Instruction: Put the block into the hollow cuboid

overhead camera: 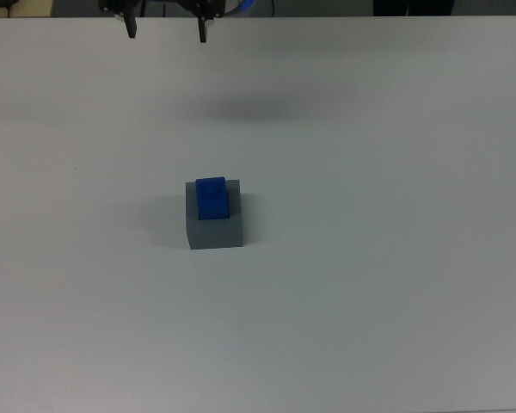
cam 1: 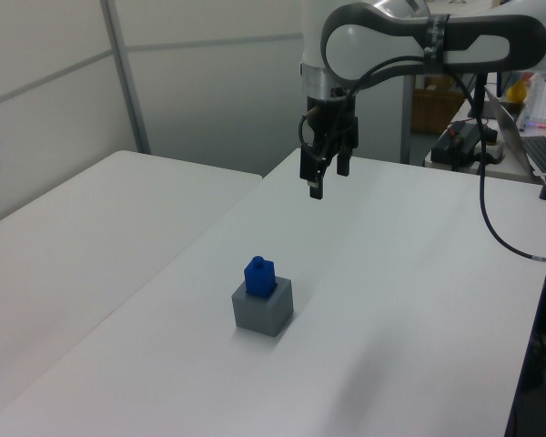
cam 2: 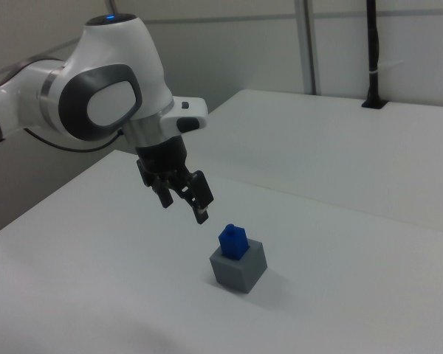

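The block (overhead camera: 211,198) is sitting in the recess of the cuboid (overhead camera: 214,225), its upper part standing proud of the rim, near the middle of the table (overhead camera: 396,258) and well clear of every edge. The gripper (cam 1: 320,173) is hanging open and empty above the table's far side in the left view, well apart from both objects. Judged from this, the placing step is done and the arm is clearing away; no further move appears to be needed beyond keeping clear. In the top view only the two fingertips (overhead camera: 131,30) are showing at the upper edge; the rest is cut off. How deep the block is seated cannot be told.
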Tool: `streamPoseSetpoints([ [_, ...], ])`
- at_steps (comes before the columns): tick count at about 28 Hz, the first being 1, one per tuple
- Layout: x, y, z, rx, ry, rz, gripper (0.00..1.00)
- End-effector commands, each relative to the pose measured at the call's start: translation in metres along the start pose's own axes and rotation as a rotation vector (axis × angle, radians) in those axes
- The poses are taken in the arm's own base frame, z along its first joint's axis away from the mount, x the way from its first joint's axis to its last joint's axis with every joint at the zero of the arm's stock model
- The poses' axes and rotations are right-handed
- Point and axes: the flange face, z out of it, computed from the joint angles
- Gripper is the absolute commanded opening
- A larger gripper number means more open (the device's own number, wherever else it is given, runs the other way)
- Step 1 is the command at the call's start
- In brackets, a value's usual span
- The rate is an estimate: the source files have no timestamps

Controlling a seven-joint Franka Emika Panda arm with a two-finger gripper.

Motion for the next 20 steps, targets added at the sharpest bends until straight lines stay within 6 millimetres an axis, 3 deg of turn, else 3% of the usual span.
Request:
streamPoseSetpoints([
  [1, -0.0042, 0.0011, 0.0012, 0.021, -0.021, 0.003, 1.0],
  [20, -0.0022, 0.0025, 0.0022, 0.022, -0.021, -0.004, 1.0],
])
